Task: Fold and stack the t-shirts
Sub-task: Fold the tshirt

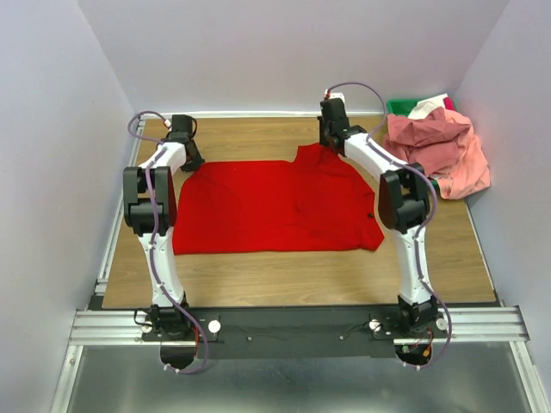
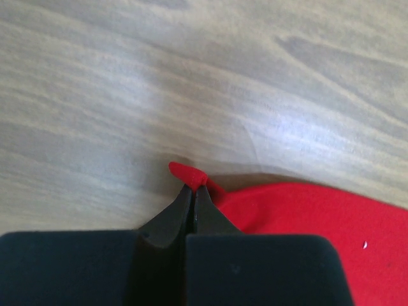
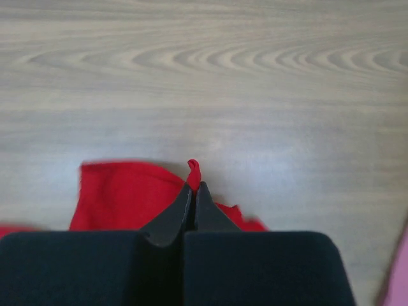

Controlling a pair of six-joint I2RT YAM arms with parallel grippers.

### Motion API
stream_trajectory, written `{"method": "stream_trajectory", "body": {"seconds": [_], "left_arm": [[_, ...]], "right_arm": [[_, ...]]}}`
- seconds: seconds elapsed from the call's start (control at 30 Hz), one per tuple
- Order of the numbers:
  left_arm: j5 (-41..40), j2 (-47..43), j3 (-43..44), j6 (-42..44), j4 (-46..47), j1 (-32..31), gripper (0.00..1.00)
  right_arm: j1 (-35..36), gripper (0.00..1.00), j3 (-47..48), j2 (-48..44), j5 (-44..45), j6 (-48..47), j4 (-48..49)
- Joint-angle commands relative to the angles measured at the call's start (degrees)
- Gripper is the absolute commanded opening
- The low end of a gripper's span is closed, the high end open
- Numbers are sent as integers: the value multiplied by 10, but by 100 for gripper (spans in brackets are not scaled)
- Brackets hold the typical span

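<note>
Fabric of the red t-shirt [image 1: 275, 206] lay crosswise, nearward of left claw [image 2: 193, 187] and right claw [image 3: 193, 185], each clamped on its far edge.

1 wooden counter [image 1: 284, 267]. On it, 1 bright red t-shirt [image 1: 275, 206] and 1 heap of salmon pink t-shirts [image 1: 443, 151] (too bunched together to count them singly). 1 green bin [image 1: 399, 106], with 1 piece of white cloth [image 1: 429, 107] showing at it. 2 robot arms: the left arm [image 1: 153, 202] and the right arm [image 1: 396, 194]. 2 hands: the left hand [image 2: 193, 188] and the right hand [image 3: 193, 186], each with 2 black fingers.
</note>
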Motion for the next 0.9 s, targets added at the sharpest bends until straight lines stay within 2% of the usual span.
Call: {"method": "stream_trajectory", "body": {"seconds": [0.0,0.4,0.63,0.87], "left_arm": [[-1,-39,-36,6,-7,-2,0],[-45,-125,-102,-5,1,-2,0],[-63,-164,-143,-15,22,-2,0],[-81,-187,-149,-17,23,-2,0]], "right_arm": [[17,1,-111,-107,-34,3,25],[25,0,-335,-297,-52,30,70],[27,0,-422,-383,-38,39,75],[27,0,-491,-458,-40,51,76]]}}
